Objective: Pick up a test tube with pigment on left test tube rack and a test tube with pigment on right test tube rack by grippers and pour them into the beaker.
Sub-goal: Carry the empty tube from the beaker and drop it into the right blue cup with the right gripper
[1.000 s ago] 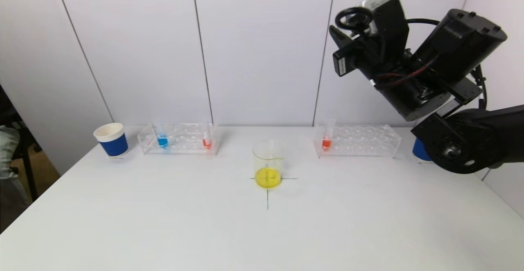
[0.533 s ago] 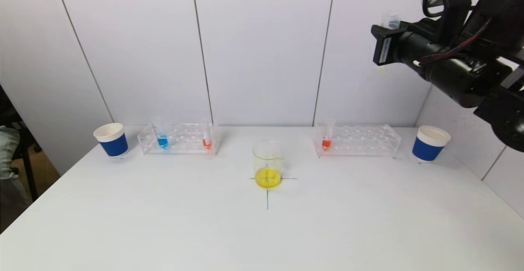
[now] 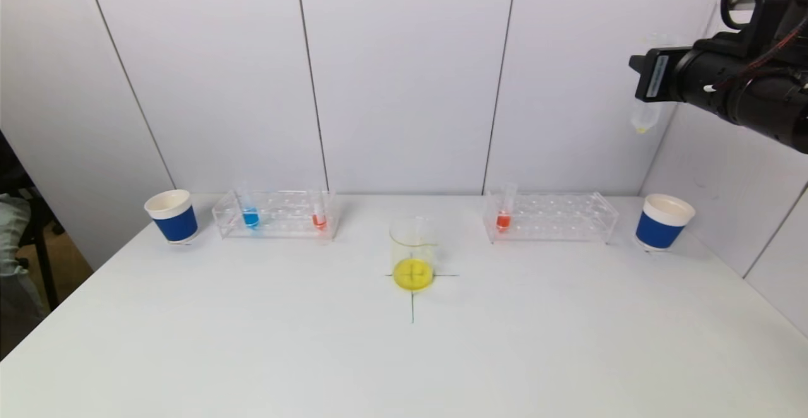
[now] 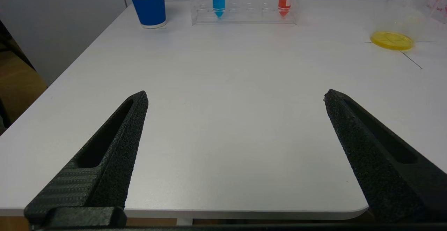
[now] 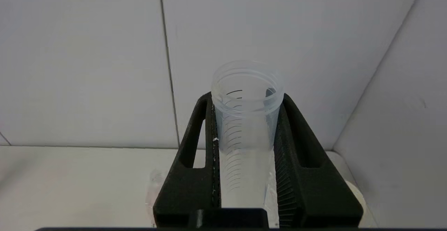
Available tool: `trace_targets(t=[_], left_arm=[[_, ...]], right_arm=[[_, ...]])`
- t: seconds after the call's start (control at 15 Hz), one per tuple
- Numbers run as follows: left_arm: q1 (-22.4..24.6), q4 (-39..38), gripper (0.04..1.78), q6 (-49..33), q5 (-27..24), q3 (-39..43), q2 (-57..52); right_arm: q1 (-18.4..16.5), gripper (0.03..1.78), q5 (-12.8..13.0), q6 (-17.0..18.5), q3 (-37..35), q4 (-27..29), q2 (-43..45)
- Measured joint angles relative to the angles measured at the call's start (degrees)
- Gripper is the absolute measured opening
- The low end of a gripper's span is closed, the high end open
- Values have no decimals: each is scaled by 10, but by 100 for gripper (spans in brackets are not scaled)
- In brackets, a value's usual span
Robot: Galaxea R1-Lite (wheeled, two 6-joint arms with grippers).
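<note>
A glass beaker [image 3: 413,250] with yellow liquid stands on a cross mark at the table's middle. The left test tube rack [image 3: 278,222] holds a blue-filled tube [image 3: 250,214] and a red-filled tube [image 3: 319,216]. The right test tube rack [image 3: 555,219] holds an orange-filled tube [image 3: 504,216]. My right gripper [image 5: 247,98] is raised high at the far right, shut on a clear, nearly empty test tube [image 3: 643,118] with a yellow trace at its tip, mouth upward. My left gripper [image 4: 235,95] hovers open over the near left table edge, nothing between its fingers.
A blue paper cup [image 3: 172,216] stands left of the left rack, and another blue cup [image 3: 661,222] right of the right rack. White wall panels close the back and right side. The table's near edge [image 4: 209,213] lies under the left gripper.
My right arm has swung to the right with the held tube, uncovering the right blue cup. The beaker, both racks and their tubes have not moved.
</note>
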State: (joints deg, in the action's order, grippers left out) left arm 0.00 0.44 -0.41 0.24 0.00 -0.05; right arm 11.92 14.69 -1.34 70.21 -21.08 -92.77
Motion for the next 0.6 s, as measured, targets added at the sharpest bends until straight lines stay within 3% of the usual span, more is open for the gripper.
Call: trace_targets(t=[0.13, 0.33, 0.6], left_arm=[[0, 0, 176, 0, 0, 0, 0], [0, 0, 176, 0, 0, 0, 0], [0, 0, 176, 0, 0, 0, 0]], right_arm=[[-26, 50, -8, 16, 6, 13, 2], [-69, 50, -47, 38, 7, 10, -1], [-122, 50, -58, 38, 7, 8, -19]])
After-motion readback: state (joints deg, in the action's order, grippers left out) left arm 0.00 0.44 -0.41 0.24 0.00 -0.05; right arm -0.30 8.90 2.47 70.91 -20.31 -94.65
